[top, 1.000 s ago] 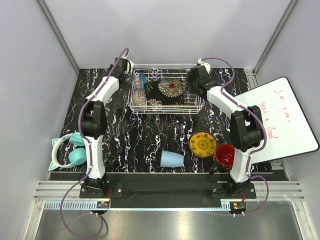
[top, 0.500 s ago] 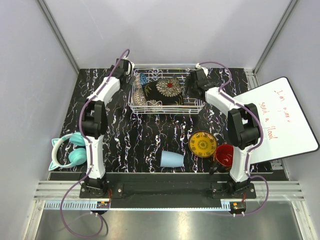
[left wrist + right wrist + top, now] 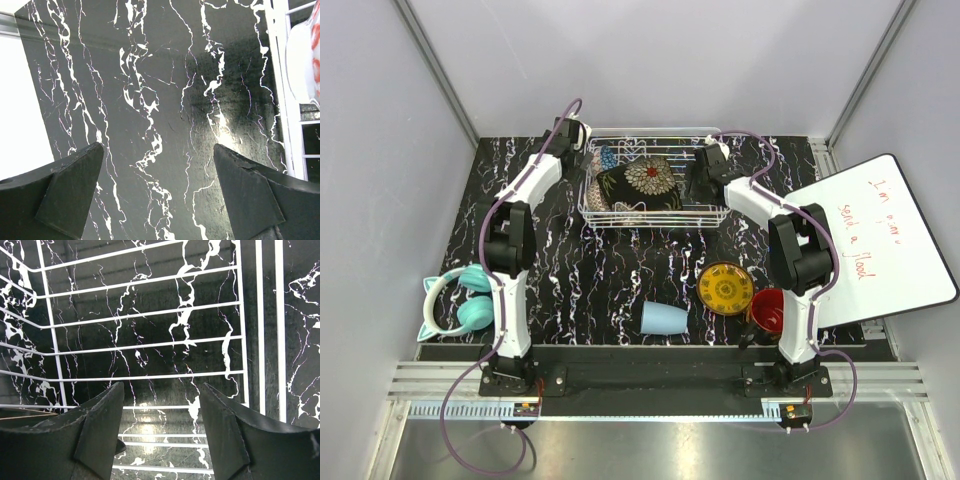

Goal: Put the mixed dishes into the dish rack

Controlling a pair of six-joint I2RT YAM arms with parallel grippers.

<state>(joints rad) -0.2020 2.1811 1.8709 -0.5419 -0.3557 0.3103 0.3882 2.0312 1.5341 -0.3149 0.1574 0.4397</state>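
Observation:
The white wire dish rack (image 3: 705, 208) stands at the back of the table. In it the black square floral plate (image 3: 640, 180) leans tilted in the middle, with the blue patterned bowl (image 3: 608, 158) and the beige patterned bowl (image 3: 595, 192) at its left end. My right gripper (image 3: 696, 184) is open and empty over the rack's right end, its fingers apart above bare wires (image 3: 162, 390). My left gripper (image 3: 577, 138) is open and empty over the table (image 3: 157, 150), just outside the rack's left side (image 3: 279, 100). The yellow plate (image 3: 725, 288), light-blue cup (image 3: 664, 318) and red-inside mug (image 3: 770, 310) sit at the front.
Teal headphones (image 3: 460, 300) lie at the front left. A whiteboard (image 3: 875, 240) with red writing lies at the right edge. The enclosure's grey walls close in the back and both sides.
My right gripper has moved left along the rack's right end. The black plate has shifted left and tilted more. The left arm has barely moved.

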